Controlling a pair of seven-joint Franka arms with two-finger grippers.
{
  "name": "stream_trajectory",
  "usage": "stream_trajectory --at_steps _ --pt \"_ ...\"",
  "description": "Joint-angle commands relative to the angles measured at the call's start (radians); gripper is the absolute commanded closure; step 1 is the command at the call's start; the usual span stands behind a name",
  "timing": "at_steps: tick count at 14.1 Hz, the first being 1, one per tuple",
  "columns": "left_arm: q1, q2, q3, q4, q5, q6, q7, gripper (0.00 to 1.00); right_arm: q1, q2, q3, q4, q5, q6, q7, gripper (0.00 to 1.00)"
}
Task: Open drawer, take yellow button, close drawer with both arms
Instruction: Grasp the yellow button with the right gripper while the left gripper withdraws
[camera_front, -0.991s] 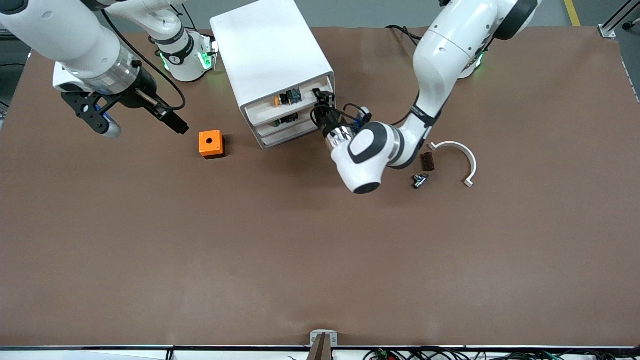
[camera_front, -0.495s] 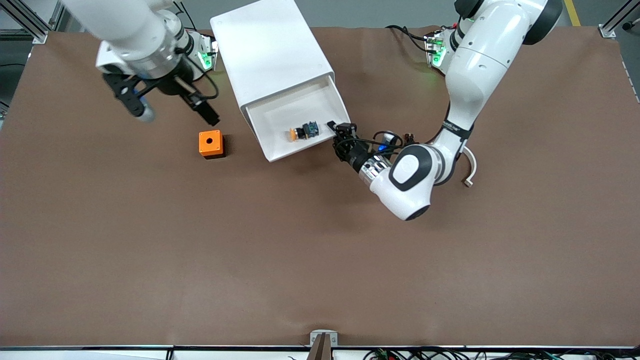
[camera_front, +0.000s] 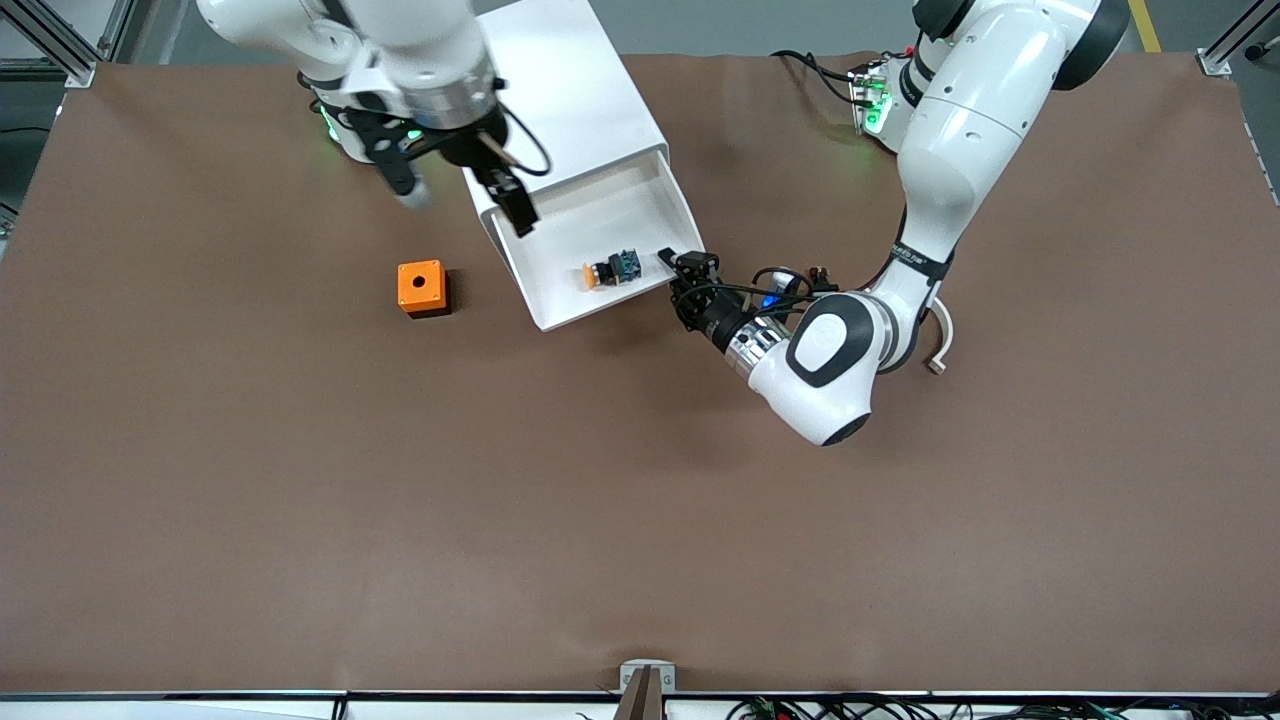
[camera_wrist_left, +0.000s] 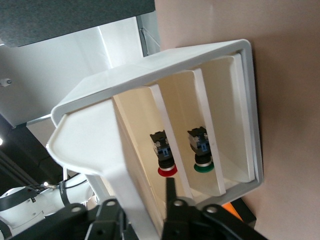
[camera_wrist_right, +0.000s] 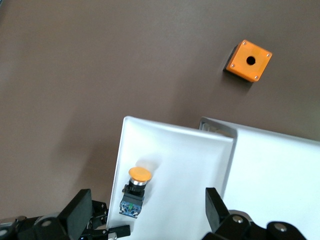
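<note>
The top drawer (camera_front: 640, 205) stands pulled out of the white cabinet (camera_front: 545, 90). The button (camera_front: 608, 270), with an orange cap, black body and bluish end, lies on its side on the drawer floor (camera_wrist_right: 175, 160). My left gripper (camera_front: 682, 265) is at the drawer's front corner. Its jaws straddle the front lip (camera_wrist_left: 107, 165), slightly parted and open. My right gripper (camera_front: 467, 205) hangs wide open over the drawer where it meets the cabinet. In the right wrist view the button (camera_wrist_right: 135, 192) lies below, between the spread fingers of the right gripper (camera_wrist_right: 147, 207).
An orange cube with a hole (camera_front: 422, 288) sits on the brown table toward the right arm's end. A white curved bracket (camera_front: 940, 335) lies partly under the left arm. Lower drawers hold a red button (camera_wrist_left: 166, 162) and a green button (camera_wrist_left: 202, 160).
The left gripper has drawn the top drawer out from nearly shut to open, and its jaws have loosened. The right arm has swung from its end of the table to over the drawer.
</note>
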Motion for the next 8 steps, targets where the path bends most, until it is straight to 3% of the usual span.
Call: stream_trajectory --at_steps 1,6,8 --pt "0.014 -0.003 -0.002 0.018 -0.010 0.012 0.052 0.00 0.070 0.059 -0.010 0.008 -0.058 0.040 0.117 0.00" --pt "0.049 -0.015 0.001 0.116 0.003 0.012 0.248 0.00 0.147 0.162 -0.010 0.003 -0.142 0.118 0.245 0.00" --pt "0.046 -0.027 0.042 0.154 0.010 0.009 0.383 0.00 0.159 0.195 -0.010 -0.003 -0.158 0.150 0.271 0.00"
